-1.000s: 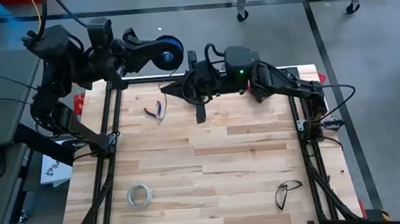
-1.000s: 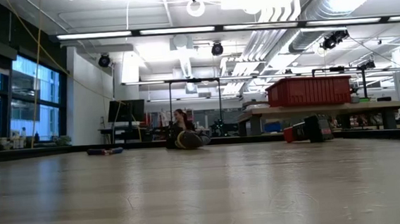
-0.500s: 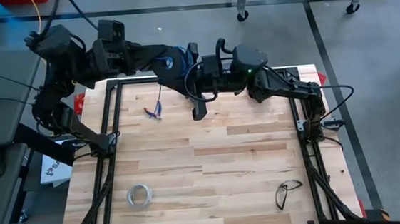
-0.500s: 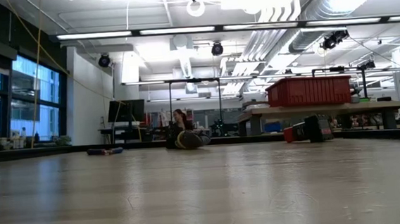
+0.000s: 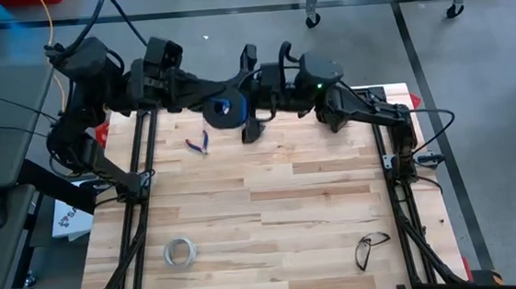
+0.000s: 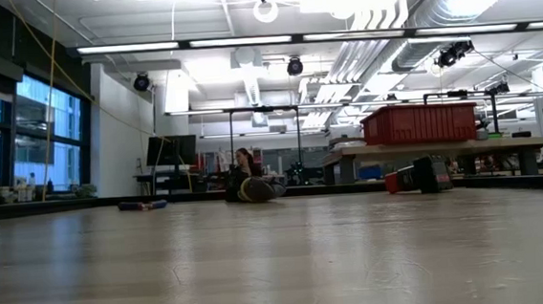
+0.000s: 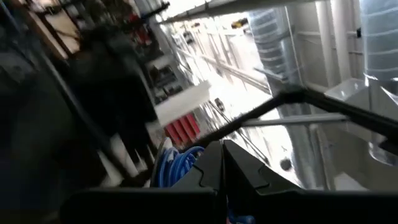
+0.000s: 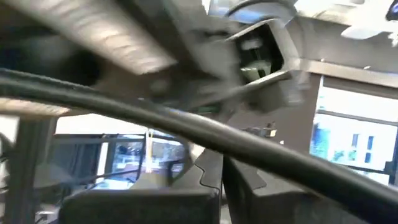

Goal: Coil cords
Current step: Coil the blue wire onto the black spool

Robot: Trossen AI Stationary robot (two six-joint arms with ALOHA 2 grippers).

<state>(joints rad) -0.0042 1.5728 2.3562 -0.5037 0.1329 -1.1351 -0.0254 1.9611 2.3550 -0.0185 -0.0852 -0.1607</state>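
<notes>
The cord is blue wire wound on a small dark spool (image 5: pixel 223 108), held in the air over the table's far edge at the tip of my left gripper (image 5: pixel 210 100). In the left wrist view the blue coil (image 7: pixel 177 169) lies right beside the shut fingers of my left gripper (image 7: pixel 222 171). My right gripper (image 5: pixel 248 116) reaches in from the right, close to the spool. Its fingers (image 8: pixel 214 171) are shut. No loose length of wire shows. Neither arm appears in the low view. My left gripper carries the spool at its fingertips, the blue windings (image 7: pixel 168 174) lying against one side of the shut fingers. The fingers themselves hide which part they pinch. The spool hangs clear of the table. My right gripper: I cannot tell whether it touches the spool or the wire.
Small pliers (image 5: pixel 199 144) lie on the wooden table near its far left. A whitish tape ring (image 5: pixel 180 252) lies near the front left and a pair of glasses (image 5: pixel 370 248) near the front right. A thick dark cable (image 8: pixel 186 130) crosses just beyond my right fingers.
My left gripper has reached toward the table's right and near side and rolled about its own axis. The spool has swung with it, from beyond the far edge to over the table's far edge. My right gripper has tipped upward, staying close to the spool.
</notes>
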